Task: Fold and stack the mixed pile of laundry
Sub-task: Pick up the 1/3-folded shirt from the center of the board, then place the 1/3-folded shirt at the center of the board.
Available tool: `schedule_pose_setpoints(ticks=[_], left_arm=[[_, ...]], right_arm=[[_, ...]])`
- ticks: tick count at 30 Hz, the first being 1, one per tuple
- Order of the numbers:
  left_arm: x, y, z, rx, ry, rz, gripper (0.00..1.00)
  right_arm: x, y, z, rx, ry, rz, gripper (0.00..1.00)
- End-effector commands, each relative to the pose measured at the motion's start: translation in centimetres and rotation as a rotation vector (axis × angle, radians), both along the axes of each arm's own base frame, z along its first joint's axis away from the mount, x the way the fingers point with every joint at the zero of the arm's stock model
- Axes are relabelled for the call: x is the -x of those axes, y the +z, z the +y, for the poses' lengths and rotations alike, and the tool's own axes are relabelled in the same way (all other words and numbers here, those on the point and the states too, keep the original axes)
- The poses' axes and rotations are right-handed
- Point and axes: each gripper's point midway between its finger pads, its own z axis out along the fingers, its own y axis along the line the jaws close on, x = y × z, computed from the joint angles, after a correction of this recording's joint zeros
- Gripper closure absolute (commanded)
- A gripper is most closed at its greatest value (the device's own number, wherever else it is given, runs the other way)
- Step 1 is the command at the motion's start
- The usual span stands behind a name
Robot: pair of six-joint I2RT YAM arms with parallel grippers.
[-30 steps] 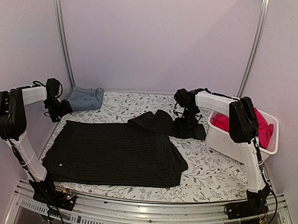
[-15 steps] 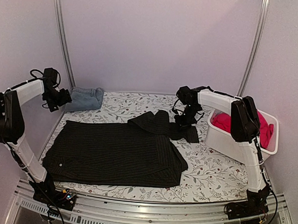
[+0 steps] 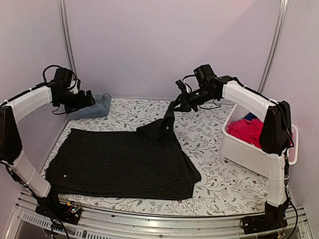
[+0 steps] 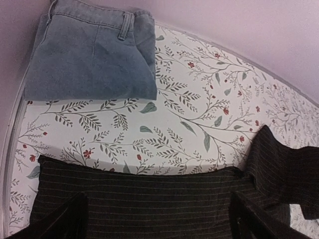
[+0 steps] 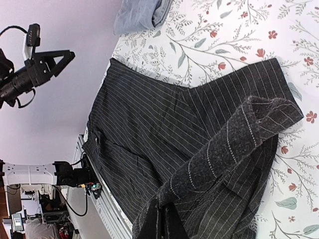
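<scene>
The right gripper [image 3: 181, 102] is pinching the end of one sleeve [image 3: 167, 119] of the black pinstriped shirt [image 3: 120, 163], its jaws shut tight on the cloth. It is holding that end in the air over the far middle of the floral table cover [image 3: 220, 179]. The sleeve is hanging slack, slanting down and toward the near left to where it joins the shirt's far right corner.

The shirt's body is lying flat across the near left of the table, its long axis running left to right. So the cloth is lying to the near left of the closed jaws, and in my judgement any fold of the sleeve over the body is calling for a sweep that way by the right arm, which is the nearer one.

The left gripper [image 3: 90, 101] is hovering with jaws spread wide and empty over the shirt's far left edge, with the folded light blue denim piece [image 4: 92, 55] just beyond it in the far left corner. On the right, the white plastic bin [image 3: 242, 151] is holding a red-pink cloth [image 3: 250, 132].
</scene>
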Motion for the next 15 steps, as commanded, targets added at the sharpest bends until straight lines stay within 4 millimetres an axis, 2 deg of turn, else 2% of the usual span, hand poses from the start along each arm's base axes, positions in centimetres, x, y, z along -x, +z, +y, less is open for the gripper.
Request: schedule_pose_setpoints(ticks=[1, 7, 9, 10, 11, 12, 13, 15], left_arm=[[0.6, -0.6, -2.1, 0.031, -0.083, -0.018, 0.02], [1.1, -1.3, -1.8, 0.031, -0.059, -0.019, 0.02], [1.1, -1.6, -1.5, 0.019, -0.046, -0.015, 0.02], [1.1, -1.8, -1.4, 0.015, -0.04, -0.012, 0.02], [1.1, -2.0, -1.3, 0.011, -0.037, -0.011, 0.02], [1.1, -2.2, -1.2, 0.011, -0.034, -0.006, 0.02], [1.0, -2.4, -1.3, 0.012, -0.035, 0.0, 0.02], [1.0, -2.5, -1.5, 0.02, -0.048, 0.005, 0.01]], right_arm=[[-3.2, 4.5, 1.7, -0.141, -0.081, -0.133, 1.0], [-7.9, 12.9, 3.2, -0.363, -0.175, -0.394, 1.0], [-9.9, 13.2, 4.3, -0.442, -0.193, -0.455, 1.0], [-10.4, 14.3, 4.7, -0.504, -0.194, -0.497, 1.0], [-11.3, 13.9, 5.3, -0.55, -0.201, -0.486, 1.0], [-11.5, 14.5, 5.8, -0.589, -0.196, -0.495, 1.0], [-11.8, 14.4, 6.6, -0.622, -0.179, -0.483, 0.93], [-12.4, 11.1, 8.0, -0.634, -0.139, -0.4, 0.52]])
